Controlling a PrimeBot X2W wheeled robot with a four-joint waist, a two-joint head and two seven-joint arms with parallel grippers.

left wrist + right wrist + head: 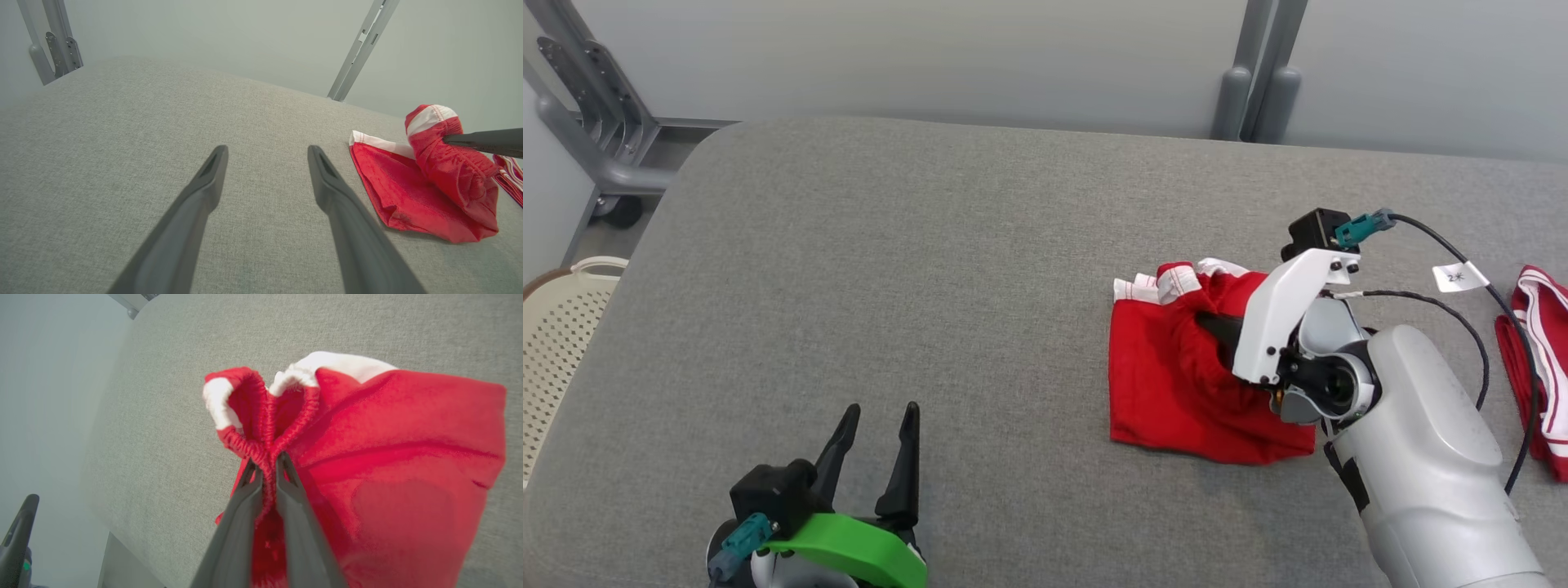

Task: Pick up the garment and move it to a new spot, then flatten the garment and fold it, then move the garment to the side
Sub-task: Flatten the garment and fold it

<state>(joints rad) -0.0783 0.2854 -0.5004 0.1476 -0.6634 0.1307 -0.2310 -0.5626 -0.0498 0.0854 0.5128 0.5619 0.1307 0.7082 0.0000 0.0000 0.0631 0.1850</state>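
The garment (1168, 376) is a pair of red shorts with white trim, lying bunched on the right half of the grey padded table (890, 269). My right gripper (266, 465) is shut on its gathered red waistband, lifting that part a little above the table while the rest lies flat; the garment (400, 457) spreads to the left of the fingers. In the left wrist view the garment (408, 196) lies at the right, with a right finger (486, 141) pinching its raised fold. My left gripper (878, 425) rests open at the table's near left, well clear of the garment, with its fingertips (318, 157) spread wide over bare cloth.
A second red and white garment (1539, 367) lies at the table's right edge. A pale perforated basket (560, 335) stands beyond the left edge, and grey metal frame posts (1258, 73) rise behind the table. A black cable with a white tag (1458, 276) loops over my right forearm.
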